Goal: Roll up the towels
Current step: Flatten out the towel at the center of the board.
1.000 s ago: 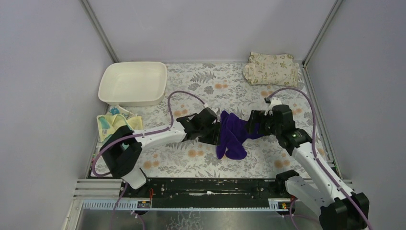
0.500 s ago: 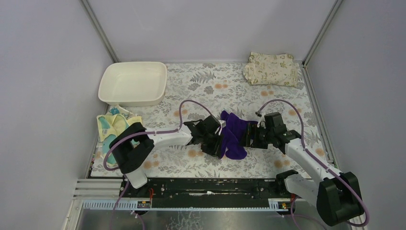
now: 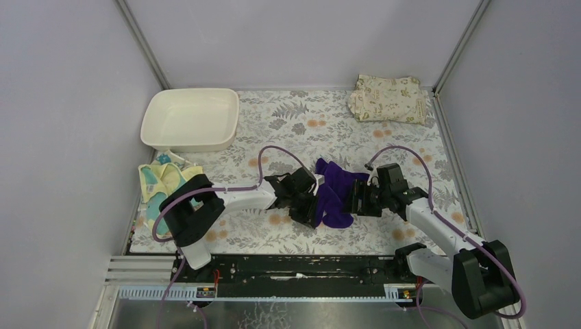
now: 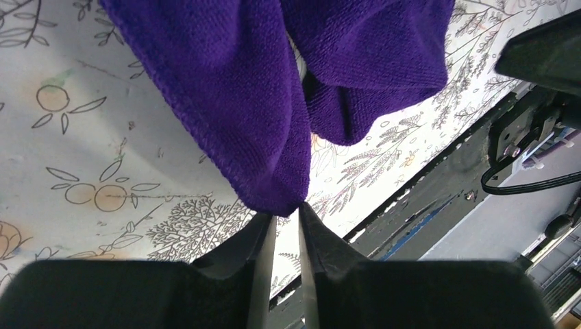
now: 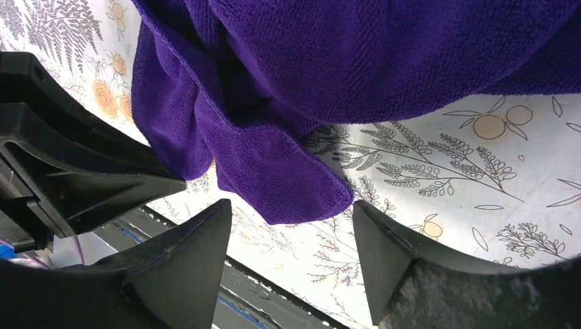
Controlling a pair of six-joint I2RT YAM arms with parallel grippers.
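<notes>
- The dark purple towel [image 3: 334,194] lies crumpled on the floral table [image 3: 288,123], between both grippers.
- Left gripper [image 4: 288,211]: fingers almost together, the towel's corner at their tips; a true pinch cannot be told.
- Right gripper [image 5: 291,209]: fingers spread, a towel edge between them.
- The pale yellow towel [image 3: 164,179] lies beside the white tray [image 3: 188,118].

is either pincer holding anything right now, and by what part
Left pincer is nearly shut at a corner tip of the purple towel; whether it grips cannot be told. Right pincer is open, holding nothing.
</notes>
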